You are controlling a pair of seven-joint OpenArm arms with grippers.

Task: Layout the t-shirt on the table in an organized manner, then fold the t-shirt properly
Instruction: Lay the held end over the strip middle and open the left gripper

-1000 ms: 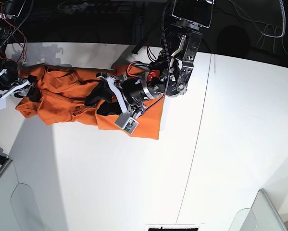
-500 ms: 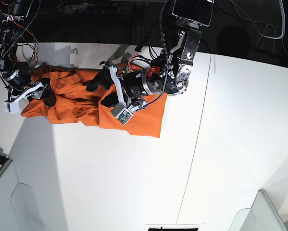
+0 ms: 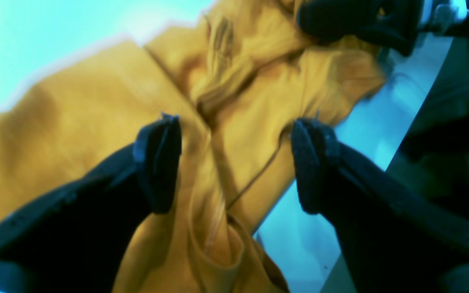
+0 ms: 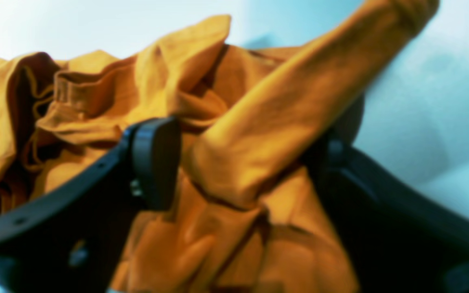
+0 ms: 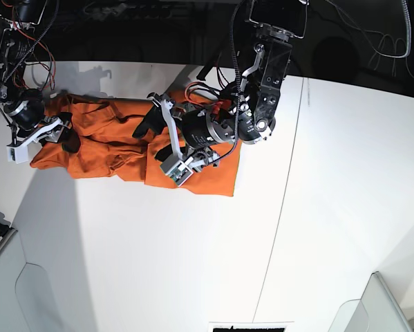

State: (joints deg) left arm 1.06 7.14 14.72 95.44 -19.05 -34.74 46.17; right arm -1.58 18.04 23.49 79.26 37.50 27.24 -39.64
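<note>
Orange t-shirt (image 3: 96, 118) beneath left hand (image 3: 234, 162)

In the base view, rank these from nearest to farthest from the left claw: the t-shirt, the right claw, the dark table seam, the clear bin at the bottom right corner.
1. The t-shirt, right under the left claw.
2. The right claw, at the shirt's far end, on the picture's left.
3. The dark seam, off to the picture's right.
4. The clear bin, in the bottom right corner.
</note>
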